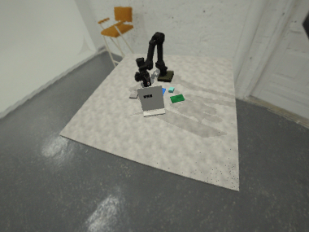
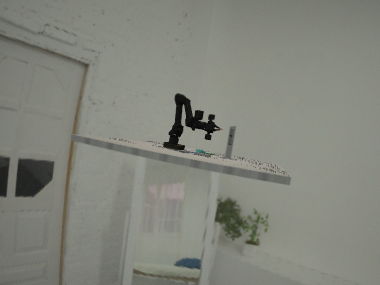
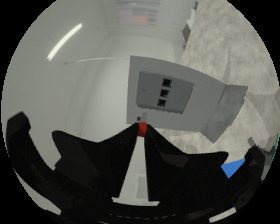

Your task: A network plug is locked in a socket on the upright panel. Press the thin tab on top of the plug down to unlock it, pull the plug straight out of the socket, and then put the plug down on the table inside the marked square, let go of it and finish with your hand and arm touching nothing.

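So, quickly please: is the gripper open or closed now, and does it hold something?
Gripper: closed on the plug, a small red piece with a grey tip pointing at the panel.

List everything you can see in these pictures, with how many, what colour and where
Upright grey panel: one, on the table, in front of the arm.
Dark sockets: three, in a row on the panel's face.
Red plug with grey tip: one, between the fingers, apart from the panel.
Green flat patch: one, on the table right of the panel.
Cyan block: one, beside the green patch.
Orange chair: one, behind the table.
Marbled table: one.
Potted plants: green, under the table's far side.
Black gripper: one, shut on the plug.
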Robot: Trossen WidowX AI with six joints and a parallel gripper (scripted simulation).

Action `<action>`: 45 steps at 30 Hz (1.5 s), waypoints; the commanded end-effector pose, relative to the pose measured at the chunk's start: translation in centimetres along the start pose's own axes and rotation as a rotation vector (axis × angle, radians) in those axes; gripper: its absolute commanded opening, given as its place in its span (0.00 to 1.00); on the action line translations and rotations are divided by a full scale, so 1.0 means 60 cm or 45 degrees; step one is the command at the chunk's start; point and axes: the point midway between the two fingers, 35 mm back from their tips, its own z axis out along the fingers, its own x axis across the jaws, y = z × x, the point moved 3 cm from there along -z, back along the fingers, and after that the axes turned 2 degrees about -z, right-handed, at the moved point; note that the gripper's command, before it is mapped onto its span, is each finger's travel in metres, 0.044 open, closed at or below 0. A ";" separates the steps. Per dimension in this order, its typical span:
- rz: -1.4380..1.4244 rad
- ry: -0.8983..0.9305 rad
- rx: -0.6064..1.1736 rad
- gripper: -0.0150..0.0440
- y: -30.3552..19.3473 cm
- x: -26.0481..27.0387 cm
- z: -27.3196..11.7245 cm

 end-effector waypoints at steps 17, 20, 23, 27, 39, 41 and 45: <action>0.134 -0.065 -0.087 0.25 -0.016 0.022 0.009; 0.186 -0.102 -0.123 0.25 -0.020 0.017 0.015; 0.235 -0.143 -0.159 0.25 -0.025 0.011 0.019; 0.295 -0.205 -0.207 0.25 -0.032 0.002 0.024; 0.433 -0.427 -0.345 0.25 -0.063 -0.031 0.024; 0.449 -0.469 -0.368 0.25 -0.069 -0.037 0.022; 0.474 -0.557 -0.412 0.25 -0.082 -0.049 0.016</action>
